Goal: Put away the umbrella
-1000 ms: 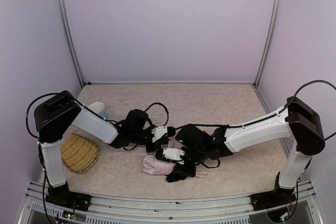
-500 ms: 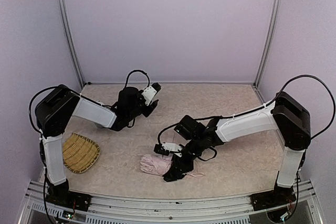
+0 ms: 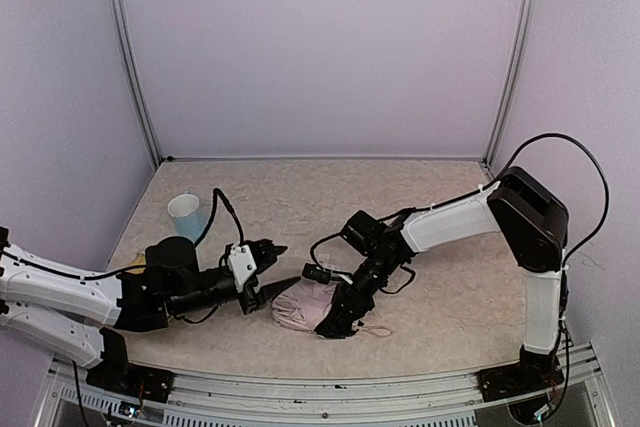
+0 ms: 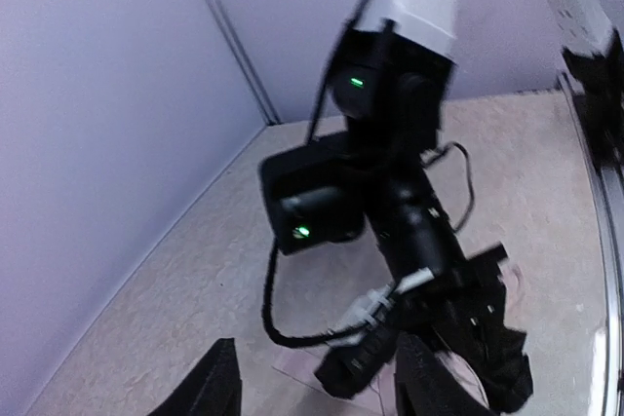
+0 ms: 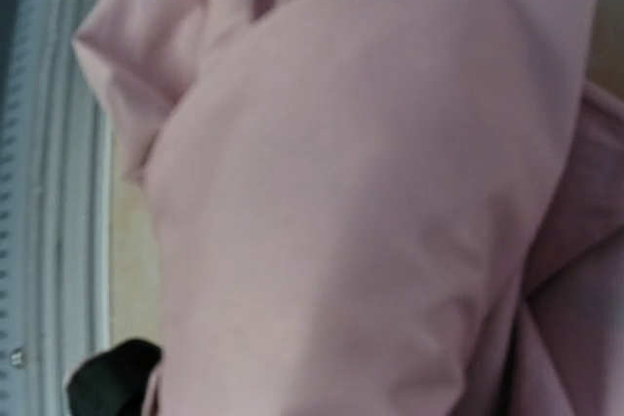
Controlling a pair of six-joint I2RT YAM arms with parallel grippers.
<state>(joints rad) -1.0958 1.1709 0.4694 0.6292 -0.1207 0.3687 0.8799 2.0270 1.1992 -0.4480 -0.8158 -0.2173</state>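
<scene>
one bundled umbrella (image 3: 302,305) overhead; at right wrist all pink, perhaps touching

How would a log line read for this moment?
left gripper: open, near umbrella | right gripper: against umbrella, jaws hidden

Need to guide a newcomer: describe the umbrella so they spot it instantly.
On the beige table, look midway along the near edge. The umbrella is the crumpled bundle of pale pink fabric there; the cup farther left is light blue.

no readable text, labels, brands, numbers or signs in any view
</scene>
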